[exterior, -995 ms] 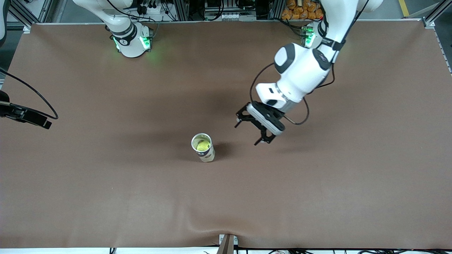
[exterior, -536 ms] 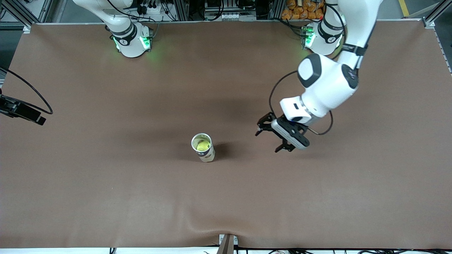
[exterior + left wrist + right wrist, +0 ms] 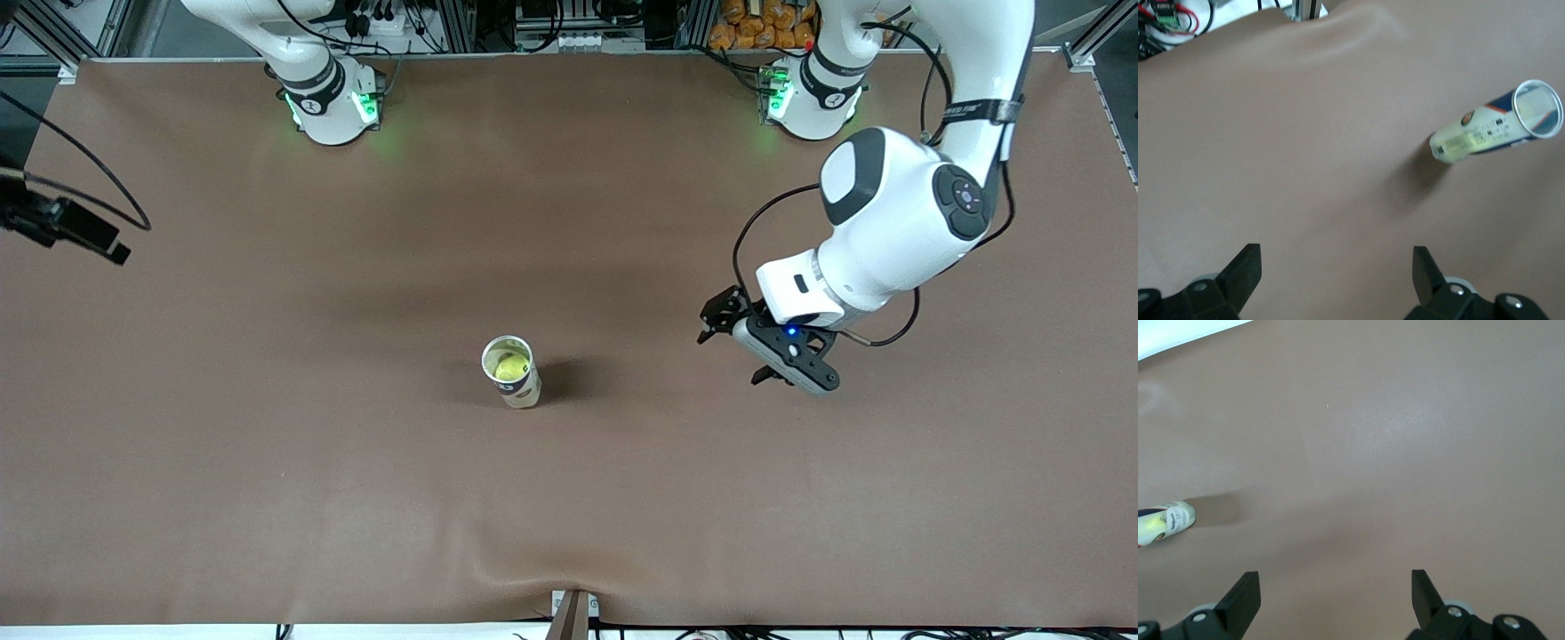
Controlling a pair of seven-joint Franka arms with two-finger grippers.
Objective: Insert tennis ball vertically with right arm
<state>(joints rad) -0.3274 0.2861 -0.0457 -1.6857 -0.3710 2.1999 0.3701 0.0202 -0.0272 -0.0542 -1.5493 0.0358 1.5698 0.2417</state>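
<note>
A clear tube (image 3: pixel 513 372) stands upright on the brown table (image 3: pixel 267 462), with a yellow tennis ball (image 3: pixel 511 366) inside it. My left gripper (image 3: pixel 734 357) is open and empty, over bare table beside the tube toward the left arm's end. The left wrist view shows the tube (image 3: pixel 1495 130) ahead of the open left gripper (image 3: pixel 1336 270). My right gripper (image 3: pixel 1336 597) is open and empty over bare table. The tube's base (image 3: pixel 1165 521) shows at the edge of the right wrist view. The right hand (image 3: pixel 67 227) shows as a black part at the right arm's end of the table.
Both arm bases (image 3: pixel 329 102) (image 3: pixel 811 98) stand along the table's edge farthest from the front camera. A metal bracket (image 3: pixel 573 613) sits at the table's edge nearest the front camera. A black cable (image 3: pixel 89 182) loops from the right hand.
My left gripper has moved away from the tube toward the left arm's end, staying open. The right hand at the table's edge has shifted up in the view.
</note>
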